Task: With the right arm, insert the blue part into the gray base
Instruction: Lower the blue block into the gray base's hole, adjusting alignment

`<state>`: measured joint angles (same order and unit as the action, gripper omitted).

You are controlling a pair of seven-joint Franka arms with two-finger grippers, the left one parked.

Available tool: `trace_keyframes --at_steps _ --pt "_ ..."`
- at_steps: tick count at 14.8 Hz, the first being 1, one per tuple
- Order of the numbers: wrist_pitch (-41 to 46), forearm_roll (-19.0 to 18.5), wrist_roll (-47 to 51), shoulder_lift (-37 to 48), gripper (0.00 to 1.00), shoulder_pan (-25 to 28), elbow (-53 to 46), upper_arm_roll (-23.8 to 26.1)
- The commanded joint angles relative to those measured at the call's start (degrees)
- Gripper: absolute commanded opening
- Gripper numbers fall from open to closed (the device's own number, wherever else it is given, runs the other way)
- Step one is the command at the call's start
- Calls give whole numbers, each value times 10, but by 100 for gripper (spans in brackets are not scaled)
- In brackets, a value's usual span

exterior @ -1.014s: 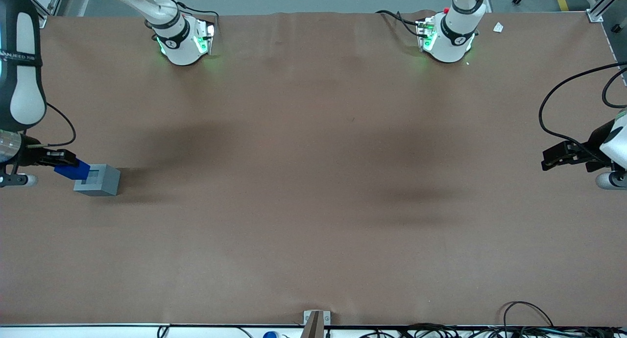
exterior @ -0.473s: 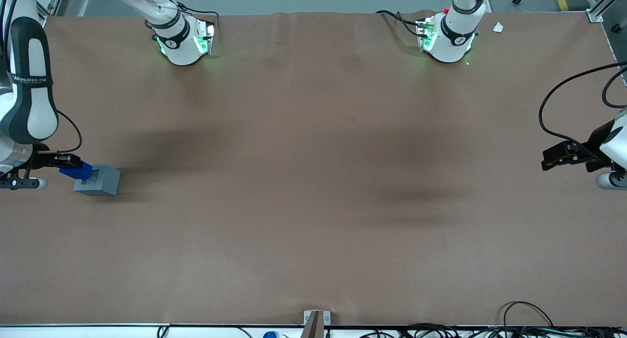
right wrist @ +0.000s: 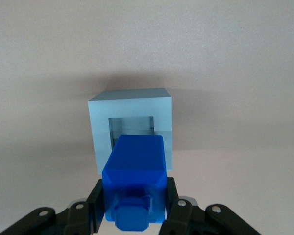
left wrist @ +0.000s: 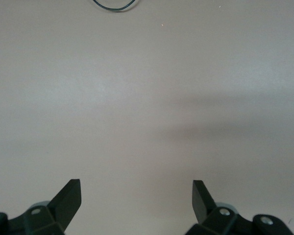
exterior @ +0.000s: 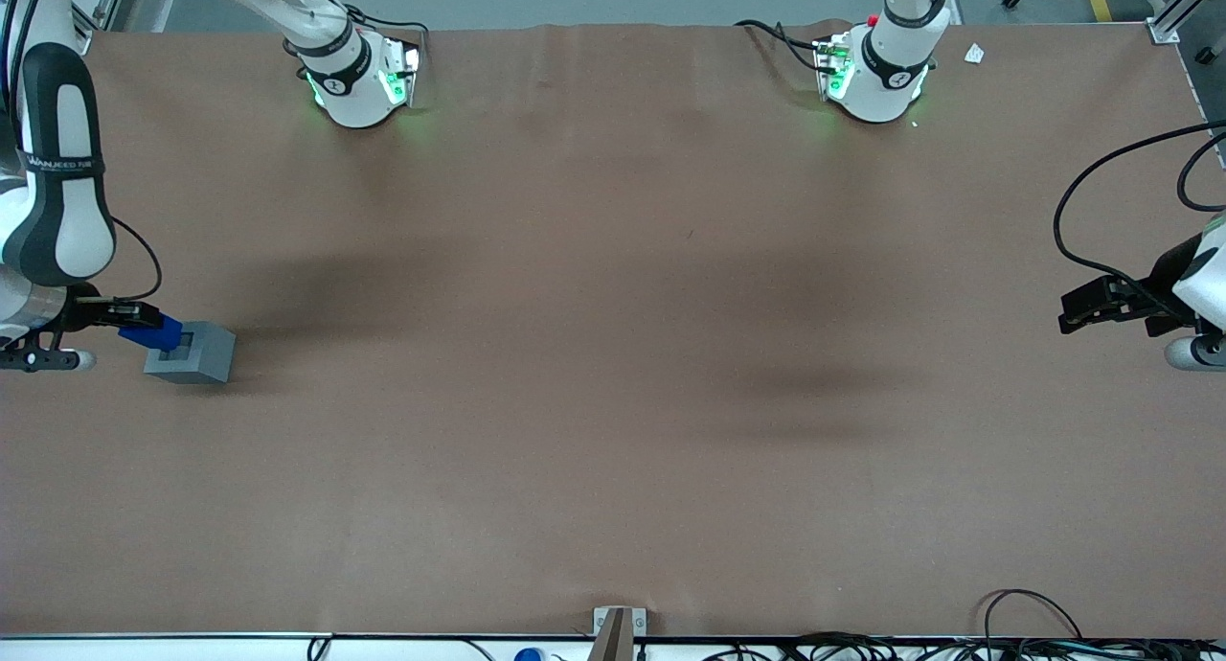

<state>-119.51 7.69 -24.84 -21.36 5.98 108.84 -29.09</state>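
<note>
Blue part: I see the blue part [right wrist: 135, 171] pinched between the two black fingers [right wrist: 96, 203], its stud end facing the wrist camera and its other end tipped toward the gray base's recess. In the front view the blue part [exterior: 151, 333] sits at the working arm's end of the table, overlapping the base's upper edge on the arm's side.

Gray base: the gray base [exterior: 195, 353] stands flat on the brown table [exterior: 613, 354], square recess [right wrist: 132, 128] facing up. In the wrist view the part's leading end covers one edge of the recess; I cannot tell whether it has entered or only hangs above it.

Gripper: my gripper [right wrist: 135, 205] is clamped on the blue part's sides, one finger against each flank. In the front view the gripper [exterior: 123, 313] is just beside the base, reaching in from the table's edge.

Right arm: the right arm [exterior: 57, 172] comes down near the table's edge, with its lettered black band showing.

Edges: the base stands near the working arm's end of the table, a narrow strip of brown surface between it and that edge.

Open room: bare tabletop surrounds the base toward the front camera, toward the arm pedestals [exterior: 356, 81] and toward the parked arm's end.
</note>
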Motion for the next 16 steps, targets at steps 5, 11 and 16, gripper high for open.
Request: trace_keyframes --at_steps 5,11,16 --pt "0 29 -8 -12 4 -3 -12 1" --pt "-1 29 -28 -24 4 -4 -17 1" --pt "-3 29 -30 -33 4 -4 -21 2"
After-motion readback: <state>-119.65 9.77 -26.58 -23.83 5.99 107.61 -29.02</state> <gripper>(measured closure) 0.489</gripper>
